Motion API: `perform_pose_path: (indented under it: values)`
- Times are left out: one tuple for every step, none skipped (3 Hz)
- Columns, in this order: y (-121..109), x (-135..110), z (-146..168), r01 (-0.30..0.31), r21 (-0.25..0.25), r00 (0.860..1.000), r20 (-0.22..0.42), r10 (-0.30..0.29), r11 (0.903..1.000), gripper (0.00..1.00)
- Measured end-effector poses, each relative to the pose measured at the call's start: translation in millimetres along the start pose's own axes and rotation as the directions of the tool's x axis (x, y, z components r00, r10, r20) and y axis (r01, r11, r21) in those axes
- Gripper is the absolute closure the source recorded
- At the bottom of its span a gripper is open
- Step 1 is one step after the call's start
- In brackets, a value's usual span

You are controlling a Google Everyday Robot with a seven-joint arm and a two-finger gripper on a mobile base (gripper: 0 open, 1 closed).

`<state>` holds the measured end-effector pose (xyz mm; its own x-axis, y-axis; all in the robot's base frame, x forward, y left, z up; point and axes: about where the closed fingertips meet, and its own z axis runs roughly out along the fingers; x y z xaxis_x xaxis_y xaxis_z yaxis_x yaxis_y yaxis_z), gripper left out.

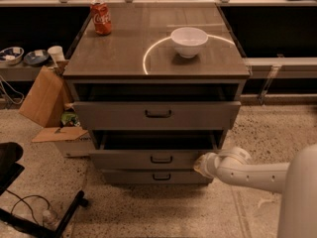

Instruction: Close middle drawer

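The middle drawer (133, 159) is the second of three grey cabinet drawers, with a small dark bar handle (161, 159) at its centre. It stands partly open, with a dark gap of tray showing behind its front. My gripper (200, 165) is at the end of a white arm coming in from the right. It rests against the right end of the middle drawer's front. The top drawer (156, 114) above it is also pulled out and sticks out further. The bottom drawer (157, 176) sits just below, almost flush.
A white bowl (188, 41) and a red soda can (101, 18) stand on the cabinet top (124, 53). A brown paper bag (43, 97) and a cardboard box (59, 135) sit on the floor at the left. A black chair base (29, 214) is at the lower left.
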<state>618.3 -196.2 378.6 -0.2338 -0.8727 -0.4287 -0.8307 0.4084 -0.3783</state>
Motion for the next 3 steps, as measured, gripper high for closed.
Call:
perform_pose_path:
  values:
    - [-11.9,-3.4,12.5,0.019,0.010,1.000,0.000,-0.019,0.9998,1.00]
    - [-11.8,-3.5,12.6,0.020,0.010,1.000,0.000,-0.020,0.9998,0.82]
    - [-11.8,-3.5,12.6,0.020,0.010,1.000,0.000,-0.020,0.9998,0.59]
